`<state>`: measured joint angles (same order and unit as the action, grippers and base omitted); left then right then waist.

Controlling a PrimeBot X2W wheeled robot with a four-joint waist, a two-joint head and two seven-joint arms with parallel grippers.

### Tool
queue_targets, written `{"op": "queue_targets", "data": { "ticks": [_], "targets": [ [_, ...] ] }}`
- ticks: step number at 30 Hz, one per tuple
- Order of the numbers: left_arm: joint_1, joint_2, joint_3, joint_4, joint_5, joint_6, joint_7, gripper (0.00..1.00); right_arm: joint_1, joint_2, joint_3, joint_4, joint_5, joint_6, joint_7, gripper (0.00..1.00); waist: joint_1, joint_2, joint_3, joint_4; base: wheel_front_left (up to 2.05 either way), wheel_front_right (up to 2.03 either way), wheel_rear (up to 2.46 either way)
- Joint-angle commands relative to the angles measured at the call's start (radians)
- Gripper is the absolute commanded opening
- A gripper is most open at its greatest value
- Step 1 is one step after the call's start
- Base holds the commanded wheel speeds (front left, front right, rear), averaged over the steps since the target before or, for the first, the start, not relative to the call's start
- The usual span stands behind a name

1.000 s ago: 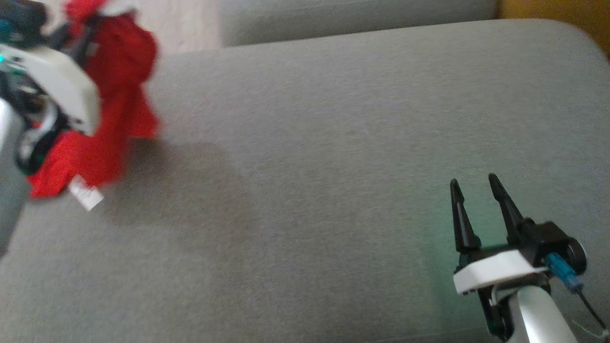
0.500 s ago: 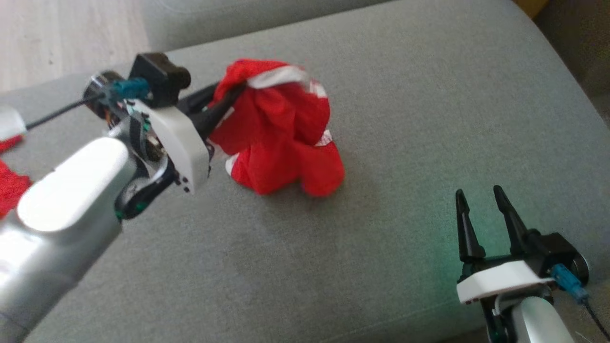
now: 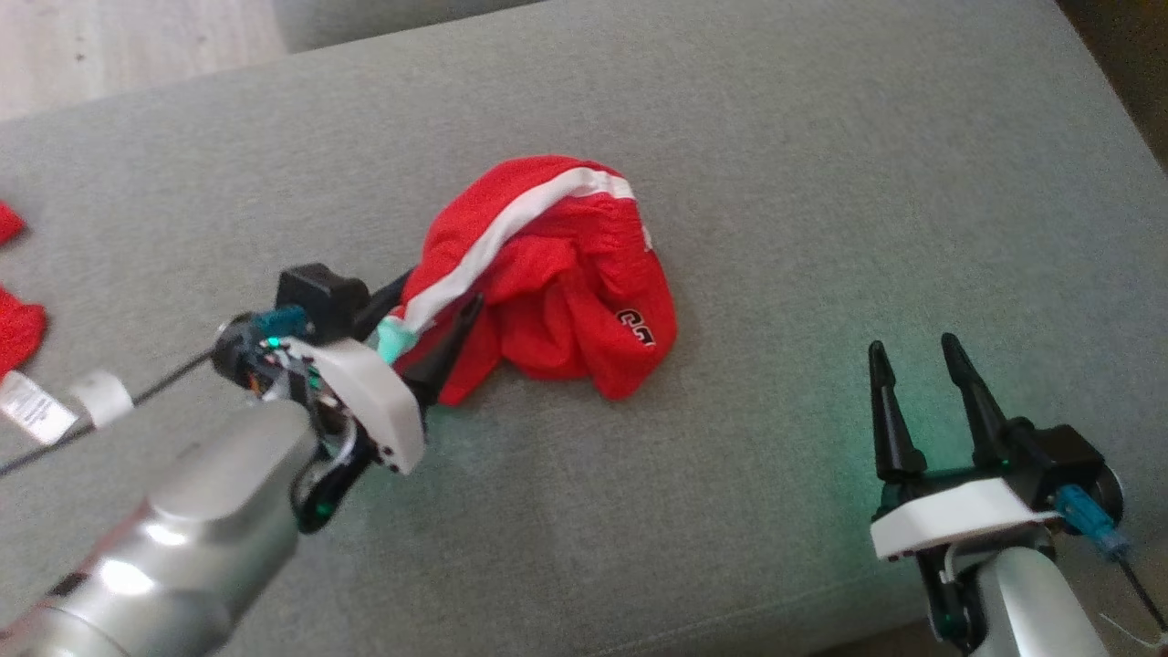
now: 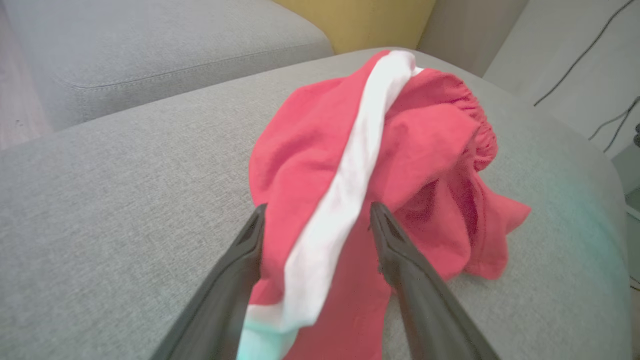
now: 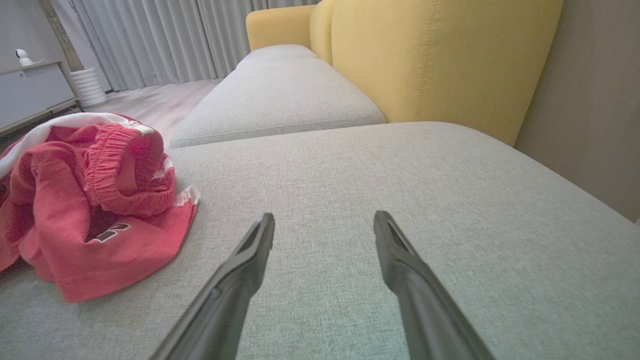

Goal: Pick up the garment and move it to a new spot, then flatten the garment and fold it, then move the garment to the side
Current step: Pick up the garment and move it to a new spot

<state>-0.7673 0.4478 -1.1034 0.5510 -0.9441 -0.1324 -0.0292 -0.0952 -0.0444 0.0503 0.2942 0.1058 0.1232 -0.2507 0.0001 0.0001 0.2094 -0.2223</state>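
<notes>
Right gripper point(image 3: 912, 345): jaws apart, empty, well right of the garment point(image 3: 547, 274). Left gripper point(image 4: 317, 210): jaws apart, straddling the garment's white stripe point(image 4: 350, 165), no pinch seen. Garment: red, bunched at mid grey cushion point(image 3: 821, 182). Black lettering point(image 3: 636, 328) on its near fold, partly tucked, unreadable. White tag point(image 3: 27, 408) far left of the garment, print too small. Right wrist view adds, beyond the garment, a yellow sofa back point(image 5: 440, 60) and curtains point(image 5: 150, 40)

The garment point(image 3: 557, 274) lies on the cushion point(image 3: 803, 164), left hand point(image 3: 443, 290) beside it, right hand point(image 3: 912, 345) well apart.
</notes>
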Motion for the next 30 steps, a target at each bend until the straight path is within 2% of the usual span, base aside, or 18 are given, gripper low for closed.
{"op": "queue_targets", "data": {
  "ticks": [1, 3, 9, 13, 18, 19, 20, 24, 30],
  "targets": [
    [-0.027, -0.003, 0.044, 0.003, -0.007, 0.002, -0.044, 1.0, -0.026, -0.006, 0.01, -0.024, 0.0, 0.008, -0.011, 1.0, -0.0001, -0.0001, -0.015, 0.022, 0.0, 0.0, 0.0],
    [-0.012, -0.033, 0.048, 0.032, -0.007, 0.005, -0.089, 1.0, -0.022, -0.006, -0.002, -0.02, -0.006, 0.008, -0.011, 1.0, -0.0001, -0.0001, -0.032, 0.041, 0.0, 0.0, 0.0],
    [0.04, -0.097, 0.08, 0.081, -0.006, 0.064, -0.197, 1.0, -0.005, -0.006, -0.056, -0.019, -0.015, 0.008, -0.011, 1.0, -0.0001, -0.0001, -0.101, 0.097, 0.0, 0.0, 0.0],
    [0.086, -0.105, 0.106, 0.078, 0.001, 0.101, -0.221, 1.0, 0.017, -0.006, -0.089, -0.02, -0.034, 0.008, -0.011, 1.0, -0.0001, -0.0001, -0.16, 0.138, 0.0, 0.0, 0.0],
    [0.171, -0.089, 0.159, 0.023, 0.003, 0.146, -0.231, 1.0, 0.043, -0.006, -0.109, -0.026, -0.045, 0.008, -0.011, 1.0, -0.0001, -0.0001, -0.223, 0.177, 0.0, 0.0, 0.0],
    [0.19, -0.084, 0.174, 0.004, 0.009, 0.16, -0.231, 1.0, 0.047, -0.006, -0.112, -0.028, -0.045, 0.008, -0.011, 1.0, -0.0001, -0.0001, -0.231, 0.186, 0.0, 0.0, 0.0],
    [0.232, -0.076, 0.225, -0.053, 0.039, 0.193, -0.232, 1.0, 0.057, -0.006, -0.111, -0.03, -0.041, 0.008, -0.011, 1.0, -0.0001, -0.0001, -0.247, 0.201, 0.0, 0.0, 0.0],
    [0.367, -0.077, 0.338, -0.155, 0.079, 0.247, -0.232, 1.0, 0.083, -0.006, -0.101, -0.028, -0.028, 0.008, -0.011, 1.0, -0.0001, -0.0001, -0.276, 0.226, 0.0, 0.0, 0.0],
    [0.567, -0.106, 0.499, -0.251, 0.156, 0.281, -0.232, 1.0, 0.118, -0.006, -0.072, -0.018, -0.009, 0.008, -0.011, 1.0, -0.0001, -0.0001, -0.307, 0.241, 0.0, 0.0, 0.0]
  ]
}}
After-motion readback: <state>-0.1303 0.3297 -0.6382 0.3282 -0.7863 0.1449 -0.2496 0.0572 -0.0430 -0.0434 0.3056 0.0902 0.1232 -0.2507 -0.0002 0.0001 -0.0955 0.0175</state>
